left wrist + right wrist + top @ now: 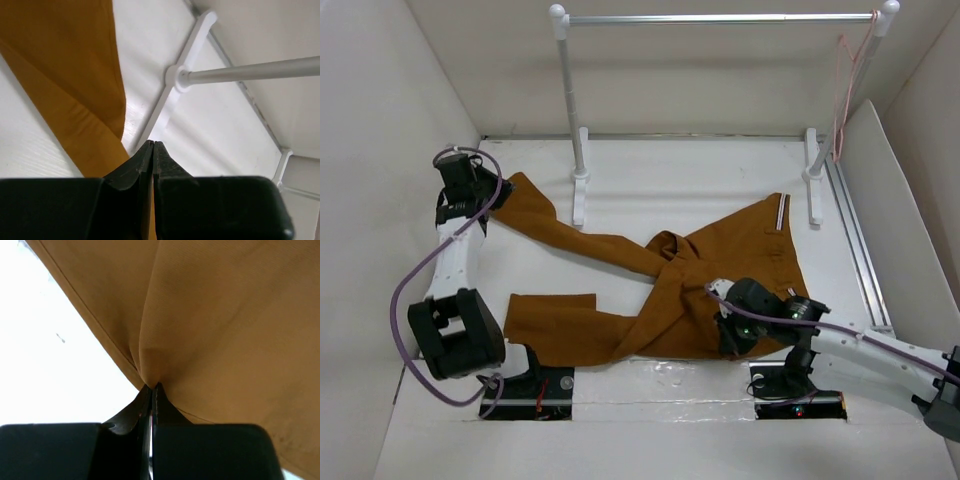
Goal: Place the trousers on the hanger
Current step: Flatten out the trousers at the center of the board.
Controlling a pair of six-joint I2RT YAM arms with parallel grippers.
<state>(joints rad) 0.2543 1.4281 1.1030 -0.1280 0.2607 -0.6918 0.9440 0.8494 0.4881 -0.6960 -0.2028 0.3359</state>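
Table (670,165): white, walled at the back and sides. Trousers (750,255) are spread flat over its middle, the largest thing present. The waistband with its striped trim is turned to the far right. One leg is drawn out toward the far left corner and the other is folded back toward the near left. The long axis is thus laid across the table, left to right, on a slight diagonal.

Rail (720,18) is stood along the far side on two white posts. Hanger (847,95) is hung from the rail's right end, up off the table, well apart from the cloth and from both arms. It lies far and to the right of the right fingers and much farther from the left ones — the right arm is judged the nearer. No part of the trousers is yet passed over the hanger.

Left fingers (150,160) are closed tight at the far left, with a thin strip of rust-brown cloth seen pinched between them. The leg end is taken to be held there. One rail foot is seen just beyond the tips.

Right fingers (148,397) are closed on a small pleat of cloth, gathered to a point at the tips, close to the trousers' near edge. With cloth gripped at two places, the coming move is judged to be an opening of both hands to let the cloth go.
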